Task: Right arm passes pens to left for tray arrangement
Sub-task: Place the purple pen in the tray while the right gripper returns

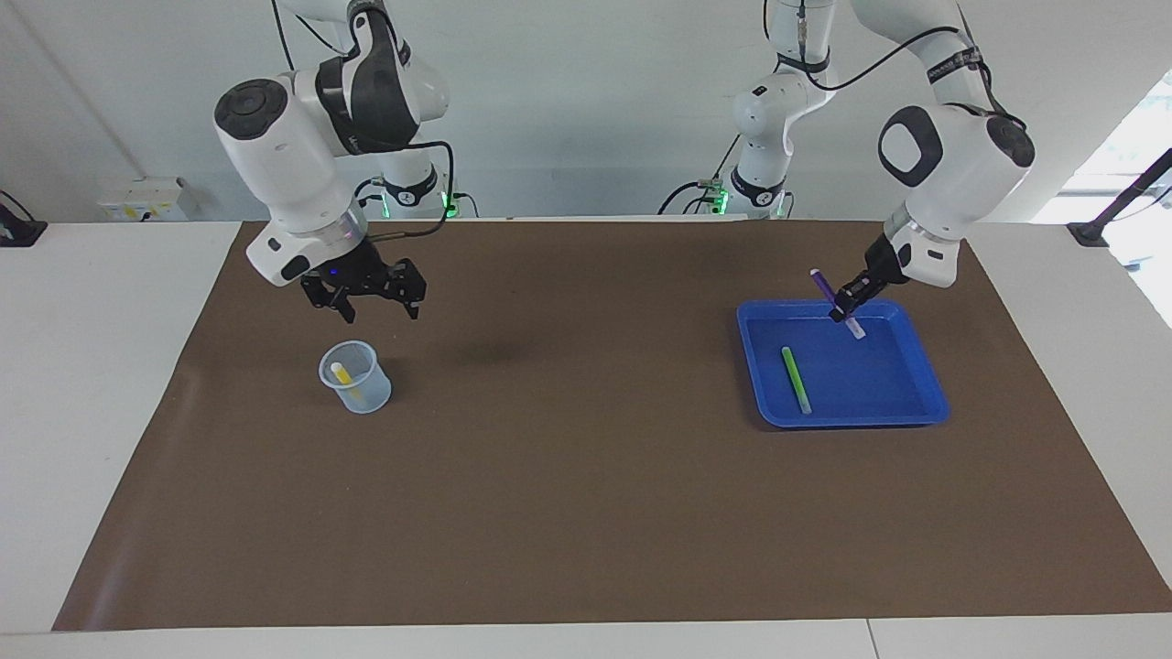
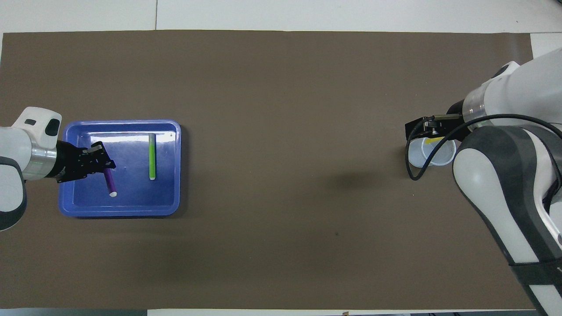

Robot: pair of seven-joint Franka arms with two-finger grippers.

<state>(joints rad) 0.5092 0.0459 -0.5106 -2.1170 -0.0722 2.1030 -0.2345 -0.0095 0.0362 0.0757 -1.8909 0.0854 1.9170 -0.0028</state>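
The left gripper (image 1: 843, 305) pinches a light, stiff, slippery-looking purple pen (image 1: 835, 300) mid-barrel over the tray (image 1: 925, 377), while the right gripper (image 1: 377, 307), fingers spread, hovers above the cup (image 1: 355, 377).

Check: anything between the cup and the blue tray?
Nothing; both views show only bare brown mat between cup and tray.

Green pen (image 1: 796, 379) lies in blue tray (image 1: 916, 410); purple pen (image 1: 838, 303) tilted above.
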